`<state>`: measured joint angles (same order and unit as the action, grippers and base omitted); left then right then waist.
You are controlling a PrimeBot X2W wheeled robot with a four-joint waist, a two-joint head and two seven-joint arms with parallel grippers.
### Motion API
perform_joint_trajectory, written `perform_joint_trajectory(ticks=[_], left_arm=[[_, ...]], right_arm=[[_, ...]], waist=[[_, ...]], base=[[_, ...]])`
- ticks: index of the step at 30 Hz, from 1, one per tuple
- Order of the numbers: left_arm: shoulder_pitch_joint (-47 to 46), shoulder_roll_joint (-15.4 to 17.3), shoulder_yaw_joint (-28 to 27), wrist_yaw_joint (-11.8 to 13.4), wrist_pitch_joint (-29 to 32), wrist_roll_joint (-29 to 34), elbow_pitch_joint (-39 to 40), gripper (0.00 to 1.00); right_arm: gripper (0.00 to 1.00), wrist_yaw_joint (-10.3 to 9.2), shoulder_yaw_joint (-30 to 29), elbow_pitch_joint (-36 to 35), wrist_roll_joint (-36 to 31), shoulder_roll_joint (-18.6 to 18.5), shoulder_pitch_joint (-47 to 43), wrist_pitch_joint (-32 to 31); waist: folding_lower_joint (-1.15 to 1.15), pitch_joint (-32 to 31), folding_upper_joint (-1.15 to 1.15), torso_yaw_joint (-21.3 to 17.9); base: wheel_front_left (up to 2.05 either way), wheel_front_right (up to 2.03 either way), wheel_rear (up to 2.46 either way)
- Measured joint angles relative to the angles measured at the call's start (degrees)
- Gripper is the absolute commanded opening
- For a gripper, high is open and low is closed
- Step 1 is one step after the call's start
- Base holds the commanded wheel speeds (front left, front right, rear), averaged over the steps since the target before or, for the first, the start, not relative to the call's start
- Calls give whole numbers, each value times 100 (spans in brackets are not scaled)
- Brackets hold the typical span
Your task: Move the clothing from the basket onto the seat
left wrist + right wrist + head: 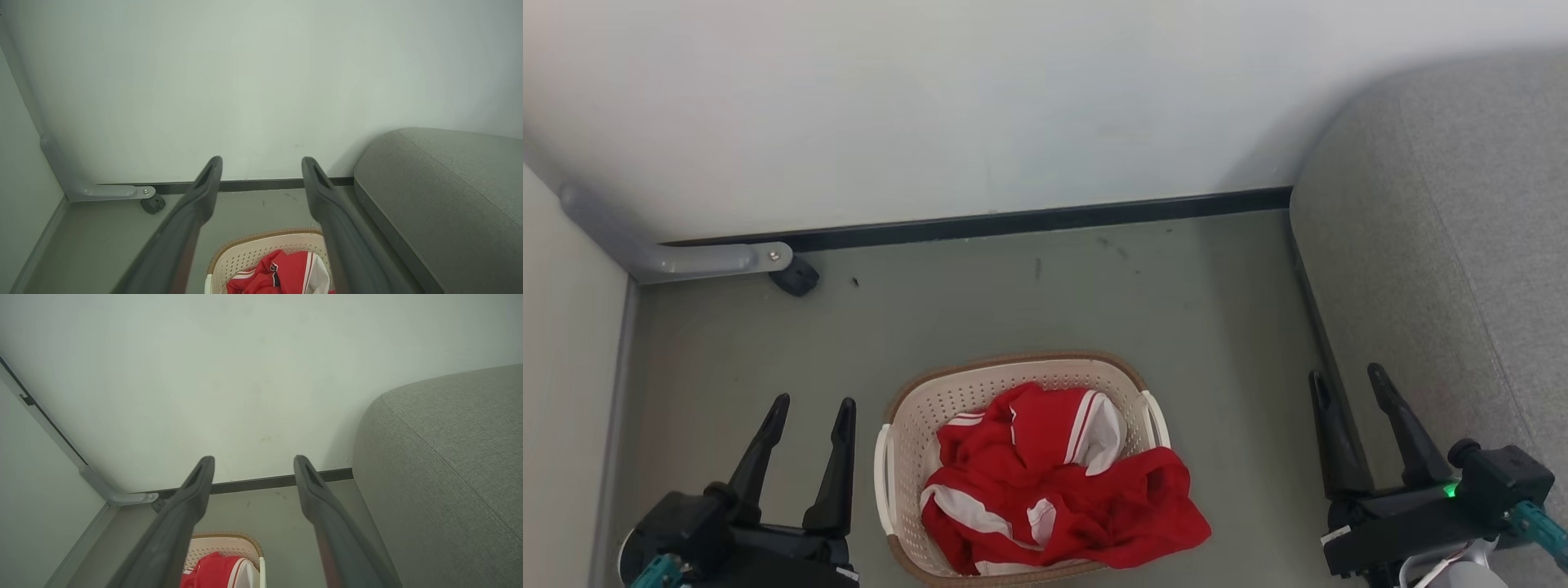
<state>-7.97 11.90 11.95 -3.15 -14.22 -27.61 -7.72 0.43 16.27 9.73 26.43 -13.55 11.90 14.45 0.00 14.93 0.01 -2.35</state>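
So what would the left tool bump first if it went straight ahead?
Probably the white wall, just above the black skirting strip; the left tool points over the basket. Depth is unclear.

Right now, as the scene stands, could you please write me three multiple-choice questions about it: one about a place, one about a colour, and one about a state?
1. On which side of the basket does the seat stand?
A. the robot's left
B. the robot's right
C. underneath it

2. What colour is the clothing?
A. blue with yellow
B. red with white
C. all black

3. How are the left gripper and the right gripper?
A. both open and empty
B. both shut on fabric
C. one open, one shut

Answers:
1 B: in the head view the grey seat lies along the right, the basket near the middle.
2 B: red fabric with white stripes and panels lies in the basket.
3 A: each pair of fingers stands apart with nothing between them.
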Motion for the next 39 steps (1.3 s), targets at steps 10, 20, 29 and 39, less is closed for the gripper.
perform_joint_trajectory(ticks=[10,20,29,39], left_arm=[[-625,78,250,-218,301,-27,-294,100],[-1365,94,392,-269,591,-35,-721,100],[-1856,12,582,-302,921,-57,-1319,100],[-2385,-29,719,-344,1237,-58,-1951,100]], right_arm=[[100,-81,-37,-223,-85,124,237,1],[100,-153,-99,-372,-135,321,486,9],[100,-144,-98,-425,-171,513,698,10],[100,-109,-135,-533,-179,678,772,11]], waist=[[0,628,0,-188],[1,1338,0,-361],[1,1880,0,-588],[1,2328,0,-856]], base=[[0,0,0],[0,0,0],[0,0,0],[0,0,0]])
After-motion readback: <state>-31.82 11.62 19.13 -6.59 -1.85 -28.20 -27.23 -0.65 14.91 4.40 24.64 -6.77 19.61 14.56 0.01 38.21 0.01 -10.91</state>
